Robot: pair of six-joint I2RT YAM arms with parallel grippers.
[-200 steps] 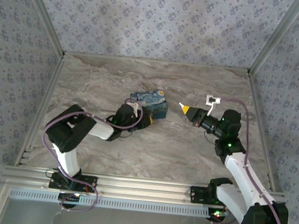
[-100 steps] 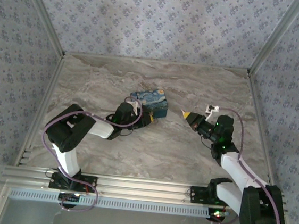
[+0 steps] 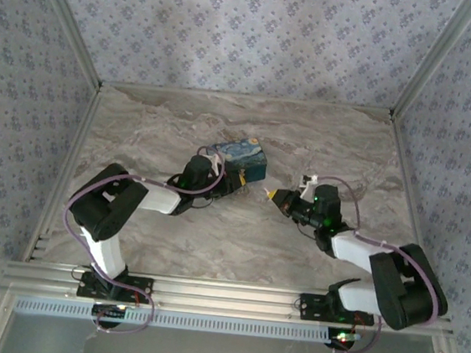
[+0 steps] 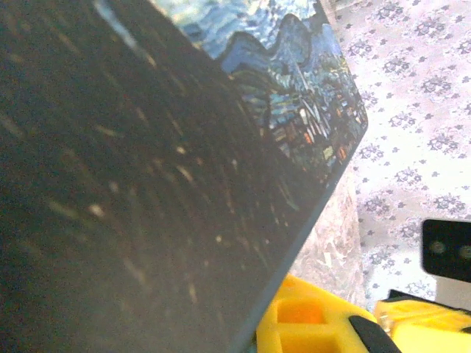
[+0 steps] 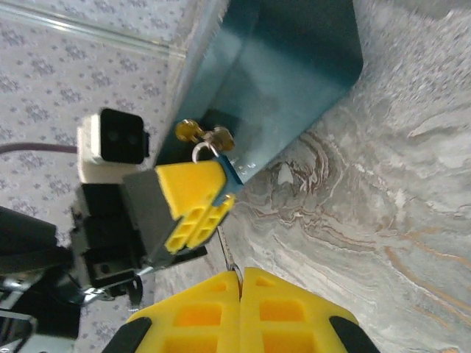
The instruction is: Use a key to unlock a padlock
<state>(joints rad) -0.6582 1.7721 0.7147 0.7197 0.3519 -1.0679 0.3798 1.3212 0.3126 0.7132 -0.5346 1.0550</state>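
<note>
I've got the right gripper (image 3: 275, 196) low over the marble table (image 3: 148, 125), just right of the blue painted box (image 3: 236, 154), nose pointing left towards it. On my right wrist camera its yellow fingers (image 5: 287, 309) are pressed flat together, and a thin pale sliver, the key (image 5: 228, 254), sticks out from the seam between them, so I read that as a pinch on the key. The key's tip points up at the left gripper (image 5: 208, 197), close to it, though I can't tell if they touch. The left gripper sits against the middle of the box's near side, its fingers clenched on the padlock (image 5: 229, 179). I see the lock's bluish body along the edge of the yellow pad, and its silver shackle (image 5: 200, 151) loops up to a brass fitting (image 5: 188, 131) on the box wall. My left wrist view is jammed up against the box's dark side, with the painted face running off at an angle and a yellow finger (image 4: 305, 327) below.
</note>
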